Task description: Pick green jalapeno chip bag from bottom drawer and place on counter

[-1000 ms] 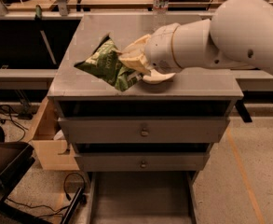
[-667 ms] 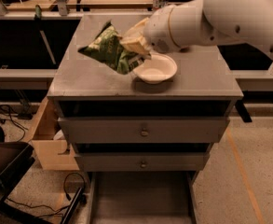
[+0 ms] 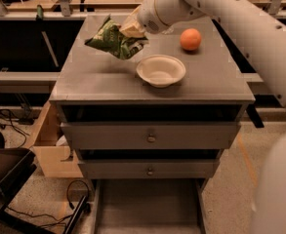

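Note:
The green jalapeno chip bag (image 3: 111,39) is crinkled and hangs in the air above the back left part of the counter (image 3: 93,79). My gripper (image 3: 131,31) is shut on the bag's right edge, with the white arm reaching in from the upper right. The bottom drawer (image 3: 147,208) is pulled open at the foot of the cabinet, and its grey floor shows nothing in it.
A white bowl (image 3: 160,70) sits at the counter's middle and an orange (image 3: 191,39) at its back right. Two upper drawers with knobs (image 3: 151,138) are shut. A wooden box (image 3: 54,152) and cables lie left of the cabinet. A wooden bench runs behind.
The arm has carried the bag further back and to the left over the counter, uncovering the bowl and the orange.

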You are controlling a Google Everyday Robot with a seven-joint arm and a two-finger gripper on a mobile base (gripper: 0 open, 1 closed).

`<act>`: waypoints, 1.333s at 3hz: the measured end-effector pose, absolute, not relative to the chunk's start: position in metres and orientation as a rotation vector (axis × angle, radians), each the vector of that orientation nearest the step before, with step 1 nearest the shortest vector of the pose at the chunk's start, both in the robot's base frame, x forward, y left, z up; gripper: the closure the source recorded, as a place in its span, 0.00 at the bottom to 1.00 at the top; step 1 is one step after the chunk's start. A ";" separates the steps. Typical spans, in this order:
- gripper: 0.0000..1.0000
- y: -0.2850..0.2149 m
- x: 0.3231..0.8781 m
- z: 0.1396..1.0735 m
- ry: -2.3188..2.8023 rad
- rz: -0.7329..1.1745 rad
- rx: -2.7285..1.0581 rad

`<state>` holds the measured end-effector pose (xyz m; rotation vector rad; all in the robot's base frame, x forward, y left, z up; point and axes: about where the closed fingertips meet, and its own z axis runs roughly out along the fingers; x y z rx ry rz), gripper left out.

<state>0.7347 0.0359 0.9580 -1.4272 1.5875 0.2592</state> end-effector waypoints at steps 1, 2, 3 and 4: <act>1.00 0.051 0.791 0.954 1.577 0.215 -1.428; 1.00 0.059 0.832 0.977 1.522 0.174 -1.378; 1.00 0.067 0.858 0.990 1.489 0.156 -1.339; 0.84 0.067 0.861 0.996 1.478 0.151 -1.328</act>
